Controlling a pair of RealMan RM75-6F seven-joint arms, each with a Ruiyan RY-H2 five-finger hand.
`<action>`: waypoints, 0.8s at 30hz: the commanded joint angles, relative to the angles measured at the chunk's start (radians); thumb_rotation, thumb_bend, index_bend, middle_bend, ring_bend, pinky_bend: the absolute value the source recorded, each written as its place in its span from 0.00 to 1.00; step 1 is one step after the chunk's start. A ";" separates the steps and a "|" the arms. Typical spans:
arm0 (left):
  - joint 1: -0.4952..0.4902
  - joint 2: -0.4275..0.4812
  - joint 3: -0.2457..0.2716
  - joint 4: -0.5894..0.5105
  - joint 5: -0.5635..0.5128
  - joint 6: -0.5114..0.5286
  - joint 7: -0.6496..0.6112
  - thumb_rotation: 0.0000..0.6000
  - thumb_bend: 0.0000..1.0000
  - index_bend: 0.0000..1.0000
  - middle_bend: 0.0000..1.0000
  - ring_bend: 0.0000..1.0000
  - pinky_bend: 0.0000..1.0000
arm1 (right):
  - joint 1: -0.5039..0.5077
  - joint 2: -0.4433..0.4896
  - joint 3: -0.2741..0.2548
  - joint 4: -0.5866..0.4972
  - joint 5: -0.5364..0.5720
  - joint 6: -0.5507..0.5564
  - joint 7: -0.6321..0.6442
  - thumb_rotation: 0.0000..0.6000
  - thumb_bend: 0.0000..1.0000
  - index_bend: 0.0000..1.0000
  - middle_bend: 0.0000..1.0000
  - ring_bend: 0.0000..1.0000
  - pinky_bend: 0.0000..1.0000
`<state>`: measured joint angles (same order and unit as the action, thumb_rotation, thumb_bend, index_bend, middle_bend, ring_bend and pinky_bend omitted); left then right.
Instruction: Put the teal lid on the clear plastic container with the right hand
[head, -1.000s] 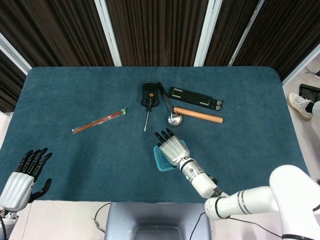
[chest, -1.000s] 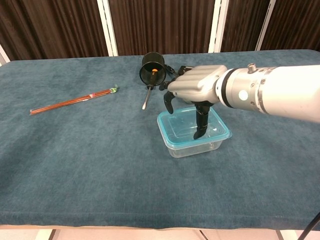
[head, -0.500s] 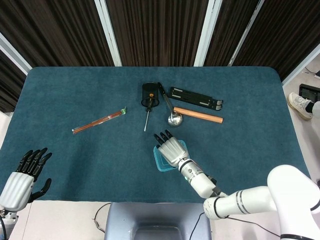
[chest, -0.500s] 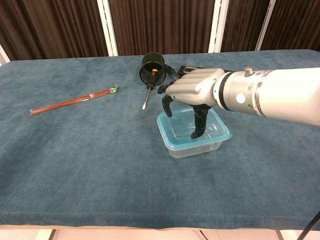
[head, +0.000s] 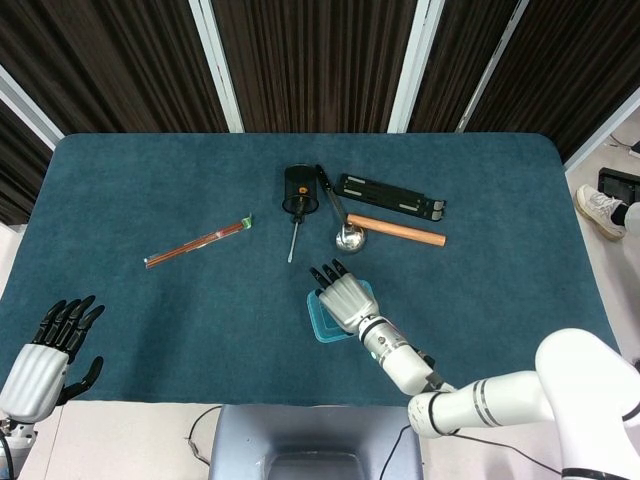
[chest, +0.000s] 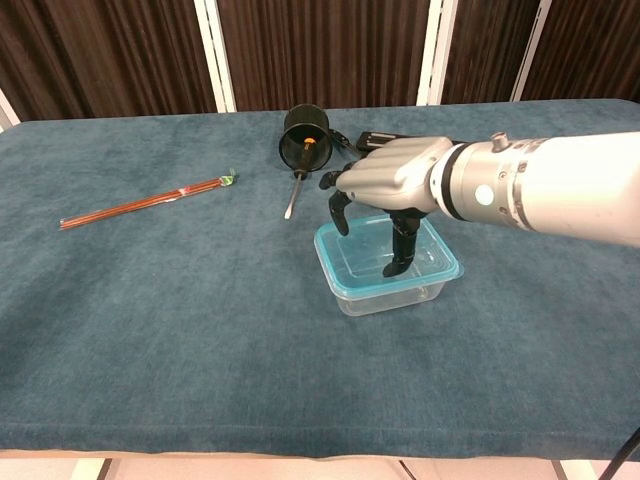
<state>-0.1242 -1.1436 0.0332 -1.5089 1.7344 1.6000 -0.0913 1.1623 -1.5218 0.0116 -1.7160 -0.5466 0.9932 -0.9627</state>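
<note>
Our right hand (chest: 392, 180) hovers with fingers spread over the teal lid (chest: 440, 274), which sits on the clear plastic container (chest: 385, 292) mid-table. If we push on one side only, the box may tip or slide.

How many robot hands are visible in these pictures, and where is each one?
2. The right hand is over the clear plastic container with the teal lid, fingers pointing down onto it. The left hand is at the table's near left corner, holding nothing.
</note>
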 joint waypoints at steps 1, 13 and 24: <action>0.000 0.000 0.000 0.000 -0.001 0.000 0.000 1.00 0.44 0.00 0.00 0.00 0.02 | 0.004 -0.002 0.000 0.001 0.011 -0.002 -0.003 1.00 0.24 0.46 0.05 0.03 0.13; -0.003 -0.002 -0.003 0.000 -0.006 -0.007 0.006 1.00 0.44 0.00 0.00 0.00 0.02 | 0.026 0.009 0.003 -0.002 0.047 -0.006 -0.014 1.00 0.24 0.47 0.05 0.03 0.13; -0.006 -0.005 -0.008 -0.002 -0.016 -0.016 0.012 1.00 0.44 0.00 0.00 0.00 0.02 | 0.036 0.002 0.002 0.016 0.035 -0.027 -0.003 1.00 0.23 0.51 0.05 0.03 0.15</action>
<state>-0.1299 -1.1479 0.0261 -1.5112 1.7196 1.5852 -0.0795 1.1975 -1.5189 0.0142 -1.7015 -0.5089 0.9680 -0.9681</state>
